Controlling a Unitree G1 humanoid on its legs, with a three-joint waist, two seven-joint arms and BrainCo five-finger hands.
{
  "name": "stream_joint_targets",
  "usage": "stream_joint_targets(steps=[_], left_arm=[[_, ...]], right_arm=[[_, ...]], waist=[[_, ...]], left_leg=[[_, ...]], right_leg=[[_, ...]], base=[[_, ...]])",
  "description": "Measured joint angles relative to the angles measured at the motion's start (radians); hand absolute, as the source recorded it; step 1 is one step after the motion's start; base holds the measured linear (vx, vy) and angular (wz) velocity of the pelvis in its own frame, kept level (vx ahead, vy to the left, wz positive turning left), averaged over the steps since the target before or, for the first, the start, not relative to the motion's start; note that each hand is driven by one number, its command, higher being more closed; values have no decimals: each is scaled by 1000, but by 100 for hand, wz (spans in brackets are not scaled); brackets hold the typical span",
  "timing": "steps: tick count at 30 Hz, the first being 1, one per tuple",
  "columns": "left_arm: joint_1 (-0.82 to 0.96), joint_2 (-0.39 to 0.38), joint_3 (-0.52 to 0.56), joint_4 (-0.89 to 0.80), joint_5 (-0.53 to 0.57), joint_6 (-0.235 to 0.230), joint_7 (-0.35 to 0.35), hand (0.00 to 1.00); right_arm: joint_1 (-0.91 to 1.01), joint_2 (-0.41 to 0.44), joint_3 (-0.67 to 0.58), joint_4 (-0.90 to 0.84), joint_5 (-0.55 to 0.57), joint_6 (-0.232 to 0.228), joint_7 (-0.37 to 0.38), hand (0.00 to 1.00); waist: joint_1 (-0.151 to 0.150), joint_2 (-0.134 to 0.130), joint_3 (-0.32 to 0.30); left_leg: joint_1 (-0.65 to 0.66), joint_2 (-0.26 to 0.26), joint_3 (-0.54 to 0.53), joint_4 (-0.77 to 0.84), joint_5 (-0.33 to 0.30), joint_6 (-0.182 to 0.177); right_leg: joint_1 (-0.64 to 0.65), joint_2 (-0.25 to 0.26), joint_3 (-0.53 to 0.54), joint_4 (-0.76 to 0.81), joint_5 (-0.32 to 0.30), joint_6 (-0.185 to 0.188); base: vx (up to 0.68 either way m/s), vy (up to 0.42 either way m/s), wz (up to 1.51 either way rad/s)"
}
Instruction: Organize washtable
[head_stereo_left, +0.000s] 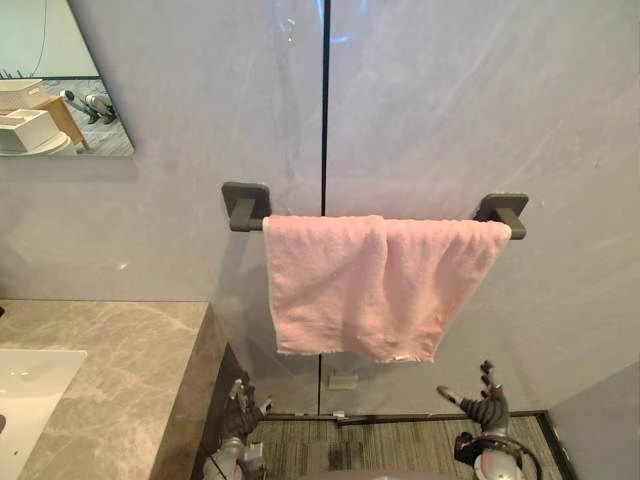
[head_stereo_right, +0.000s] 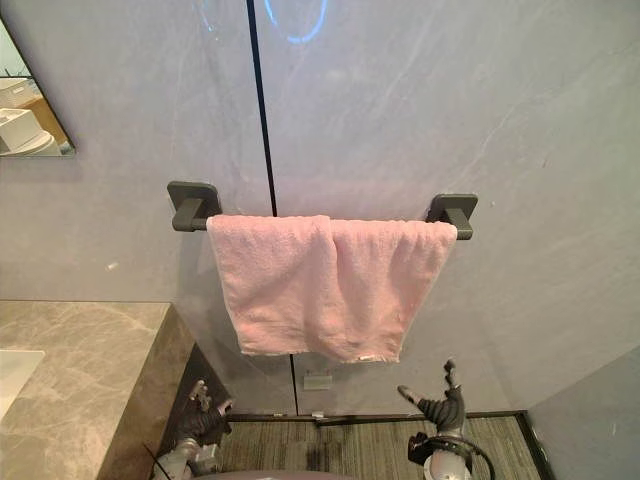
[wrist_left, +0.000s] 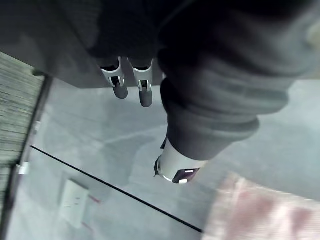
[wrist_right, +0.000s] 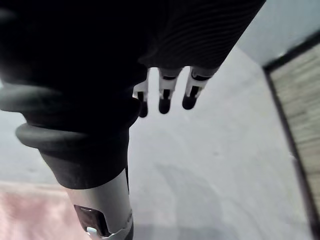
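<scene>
Pink towel hangs draped over the dark wall rail in the left eye view, right of the marble bench. Low beneath it are the left hand and right hand, both released, grasping nothing and clear of the towel. In the left wrist view, straight fingers point at the grey wall, with pink cloth beyond. In the right wrist view, loose fingers hold nothing.

Mirror corner on grey wall, small white outlet low down, striped floor
</scene>
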Motion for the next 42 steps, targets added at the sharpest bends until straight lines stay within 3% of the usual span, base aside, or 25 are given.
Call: stream_joint_targets(steps=[7,10,12,15,16,18,21,22,24,26,27,28,29,30,31,32,34,35,37,40,42], left_arm=[[-108,17,22,216,85,8,52,0],[-178,20,49,271,115,7,68,0],[-205,28,55,276,115,7,80,0],[-219,24,64,288,117,7,82,0],[-233,25,69,299,118,7,85,0],[-249,25,70,308,119,8,99,0],[-268,25,73,318,119,8,100,0],[-268,19,77,320,119,7,101,0],[-268,8,84,336,119,3,106,0],[-270,4,86,336,119,-2,124,0],[-273,-7,85,344,119,-2,130,0],[-276,-17,81,356,118,-1,134,0],[-280,-23,76,365,116,0,142,0],[-286,-24,73,366,115,2,144,0],[-287,-24,72,366,115,1,144,0],[-287,-25,71,367,115,3,145,0],[-297,-16,71,367,116,4,143,0],[-300,-15,72,374,116,5,142,0],[-293,-29,78,376,116,7,142,0],[-293,-33,88,389,116,9,141,0],[-296,-38,88,405,118,13,139,0]], right_arm=[[-69,-1,29,242,34,19,23,0],[-124,-9,47,290,35,21,24,0],[-184,-9,49,316,35,25,25,0],[-196,-11,55,316,35,26,24,0],[-196,-12,70,315,34,25,24,0],[-183,-11,81,317,33,25,25,0],[-185,-15,94,318,31,25,39,0],[-196,-28,108,326,24,26,39,0],[-215,-44,130,344,19,26,39,0],[-218,-58,150,344,14,26,39,0],[-242,-75,168,346,12,26,39,0],[-256,-78,175,348,12,26,39,0],[-259,-80,173,351,12,26,32,0],[-255,-81,174,352,12,26,23,0],[-254,-81,173,353,12,27,18,0],[-259,-83,173,356,13,30,15,0],[-284,-83,167,375,19,34,14,0],[-294,-85,164,385,25,41,12,0],[-301,-83,164,387,30,45,7,0],[-310,-50,156,406,34,51,-1,0],[-309,-35,136,413,34,51,-2,0]], waist=[[10,0,28],[27,-6,60],[27,-4,104],[29,7,112],[30,14,117],[29,-4,108],[49,-41,85],[54,-30,87],[61,-7,82],[80,-9,78],[87,16,74],[72,42,75],[72,52,75],[73,59,79],[74,64,81],[74,67,84],[74,50,93],[70,37,93],[44,47,88],[30,57,84],[21,66,79]], left_leg=[[-36,0,20,5,0,0],[-111,10,49,66,-16,1],[-188,33,59,166,-57,0],[-222,69,57,217,-78,0],[-233,74,43,226,-77,0],[-255,74,-2,250,-74,-6],[-337,78,-64,291,-45,-52],[-348,87,-94,287,-21,-76],[-339,109,-116,248,39,-86],[-351,119,-120,234,75,-109],[-376,148,-142,213,102,-134],[-392,166,-167,201,124,-129],[-400,187,-186,143,189,-98],[-390,200,-176,79,255,-63],[-385,211,-150,63,265,-45],[-375,226,-91,57,176,-54],[-395,207,-74,148,153,-76],[-396,164,-78,260,151,-75],[-387,132,-70,368,69,-98],[-332,141,-18,476,-72,-89],[-310,155,34,459,-102,-82]], right_leg=[[-54,1,20,19,0,1],[-140,6,56,69,0,1],[-196,22,81,109,0,1],[-227,45,114,157,-10,7],[-257,34,130,284,-51,8],[-259,-5,182,427,-89,29],[-217,-64,320,474,-118,43],[-204,-38,328,468,-152,39],[-165,-7,342,440,-201,54],[-130,-11,305,369,-296,58],[-136,18,253,347,-337,14],[-142,43,222,357,-332,11],[-169,74,176,376,-328,2],[-175,97,134,389,-322,-33],[-176,108,117,396,-321,-46],[-188,113,71,422,-316,-89],[-201,87,54,424,-303,-112],[-210,60,46,411,-283,-110],[-220,52,21,370,-243,-107],[-236,51,-9,344,-196,-100],[-229,45,-26,352,-189,-87]], base=[[-15,-1,-9],[-53,-6,-31],[-127,-12,-24],[-37,-12,-7],[9,-46,38],[36,-131,58],[-44,-348,61],[-162,-476,61],[-174,-367,54],[-224,-388,42],[-259,-381,49],[-296,-343,78],[-353,-351,104],[-295,-279,91],[-302,-291,78],[-216,-178,52],[-237,-127,32],[-159,-35,25],[-168,5,35],[-146,113,20],[-68,127,21]])
